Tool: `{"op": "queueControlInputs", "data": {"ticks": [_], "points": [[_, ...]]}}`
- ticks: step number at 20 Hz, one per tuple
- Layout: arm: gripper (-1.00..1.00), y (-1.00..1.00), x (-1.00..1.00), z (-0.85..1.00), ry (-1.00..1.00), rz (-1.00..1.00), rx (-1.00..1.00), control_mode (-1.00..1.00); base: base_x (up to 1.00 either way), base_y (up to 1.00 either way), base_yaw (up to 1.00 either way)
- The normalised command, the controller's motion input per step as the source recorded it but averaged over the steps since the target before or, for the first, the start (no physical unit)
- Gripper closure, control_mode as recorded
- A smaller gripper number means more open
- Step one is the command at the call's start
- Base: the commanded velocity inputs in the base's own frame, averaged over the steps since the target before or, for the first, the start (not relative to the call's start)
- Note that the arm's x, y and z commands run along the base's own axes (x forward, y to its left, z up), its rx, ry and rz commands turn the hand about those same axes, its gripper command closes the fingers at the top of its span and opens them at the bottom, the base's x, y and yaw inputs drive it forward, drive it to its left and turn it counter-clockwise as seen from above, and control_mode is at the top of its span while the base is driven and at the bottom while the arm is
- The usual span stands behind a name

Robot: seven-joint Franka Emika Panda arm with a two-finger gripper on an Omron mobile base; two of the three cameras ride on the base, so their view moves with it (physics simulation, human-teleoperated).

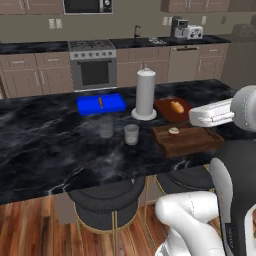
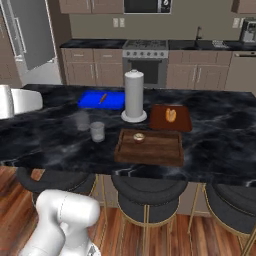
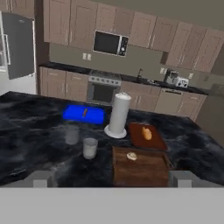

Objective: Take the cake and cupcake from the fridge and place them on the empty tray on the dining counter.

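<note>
Hand view: gripper (image 3: 112, 178) spread wide, empty, above near edge of dining counter (image 3: 26, 144). Just ahead, tray (image 3: 142, 168) holds cupcake (image 3: 131, 155) near its far rim, so one item delivered. Cake not on tray, left to fetch. Far left, fridge (image 3: 17, 43) door ajar

The white arm (image 1: 220, 200) rises from the base, elbow bent high; its forearm (image 1: 212, 114) reaches level to the side; the gripper (image 3: 111, 178) has its jaws spread wide, holding nothing.
</note>
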Motion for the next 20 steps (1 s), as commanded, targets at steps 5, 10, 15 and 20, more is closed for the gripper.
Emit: {"op": "queueControlInputs", "data": {"ticks": [5,10,15,20], "points": [[-1.00,0.00,0.00,0.00,0.00,0.00,0.00,1.00,-0.65,1.00,0.18],[-1.00,0.00,0.00,0.00,0.00,0.00,0.00,1.00,-0.35,1.00,0.25],[-1.00,0.00,0.00,0.00,0.00,0.00,0.00,1.00,-0.41,1.00,0.36],[-1.00,0.00,0.00,0.00,0.00,0.00,0.00,1.00,-0.16,1.00,0.54]]}}
